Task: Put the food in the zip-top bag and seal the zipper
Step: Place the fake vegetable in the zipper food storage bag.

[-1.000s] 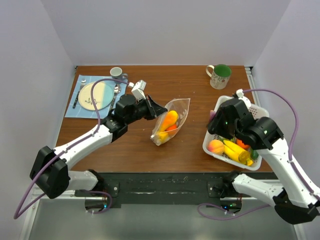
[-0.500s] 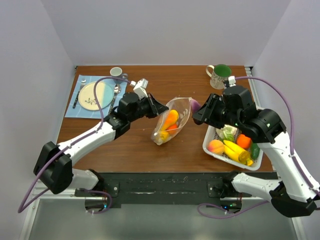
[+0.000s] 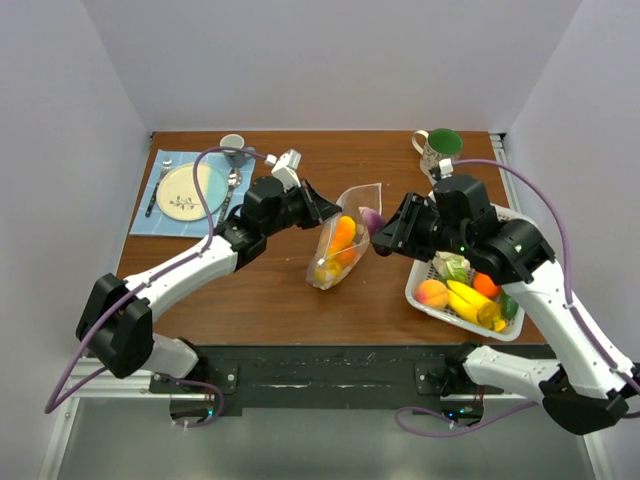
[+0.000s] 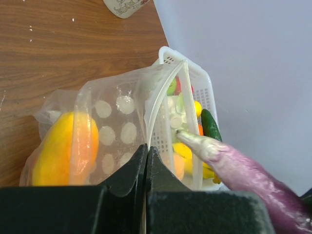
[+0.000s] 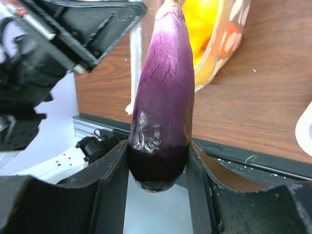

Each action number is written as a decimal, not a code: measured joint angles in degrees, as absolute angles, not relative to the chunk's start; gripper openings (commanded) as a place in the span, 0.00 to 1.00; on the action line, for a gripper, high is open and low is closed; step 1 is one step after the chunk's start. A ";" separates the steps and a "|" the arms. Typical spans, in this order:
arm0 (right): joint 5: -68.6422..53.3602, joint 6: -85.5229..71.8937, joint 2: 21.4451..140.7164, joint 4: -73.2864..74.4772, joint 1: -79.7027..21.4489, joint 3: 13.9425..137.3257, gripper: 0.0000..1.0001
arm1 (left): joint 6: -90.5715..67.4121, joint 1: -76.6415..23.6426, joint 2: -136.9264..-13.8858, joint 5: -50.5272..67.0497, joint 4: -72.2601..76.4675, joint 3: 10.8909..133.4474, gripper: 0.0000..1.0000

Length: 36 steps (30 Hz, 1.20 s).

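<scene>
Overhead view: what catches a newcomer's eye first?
A purple eggplant, clamped in the right gripper, points at the mouth of a clear spotted plastic bag at mid-table. The left gripper pinches the bag's rim, with orange and yellow food inside; a white slotted basket of fruit sits at the right.

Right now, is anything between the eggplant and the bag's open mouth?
Nothing visible. The right gripper holds the eggplant, tip near the mouth of the zip-top bag, whose rim the left gripper pinches open.
</scene>
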State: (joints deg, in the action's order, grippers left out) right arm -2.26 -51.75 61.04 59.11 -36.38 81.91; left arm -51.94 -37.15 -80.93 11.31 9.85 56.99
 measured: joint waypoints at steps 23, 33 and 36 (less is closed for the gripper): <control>6.96 -52.21 82.85 52.64 -36.49 85.73 0.08 | -54.00 -37.54 -81.12 11.29 10.02 57.04 0.00; 7.97 -52.64 83.44 52.10 -36.49 85.93 0.23 | -54.48 -37.58 -81.10 11.16 10.17 57.04 0.00; 7.94 -52.73 83.85 51.72 -36.49 85.93 0.46 | -54.52 -37.58 -81.10 11.14 10.20 57.04 0.00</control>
